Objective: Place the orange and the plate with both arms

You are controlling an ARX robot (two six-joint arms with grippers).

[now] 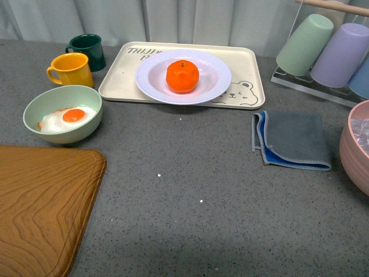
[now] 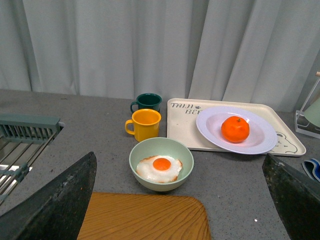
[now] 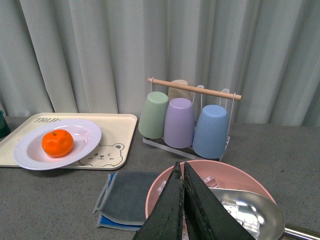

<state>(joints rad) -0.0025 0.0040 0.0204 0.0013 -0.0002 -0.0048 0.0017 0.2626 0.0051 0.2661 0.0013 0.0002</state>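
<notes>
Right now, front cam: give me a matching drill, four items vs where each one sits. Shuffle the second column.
Items:
1. orange
2. fried egg
3. plate
4. folded grey cloth

Places:
A. on the cream bear tray
B. flat on the bare counter, right of centre
C. in the white plate
D. in the pale green bowl

Pairs: 1-C, 2-D, 3-A, 4-B
</notes>
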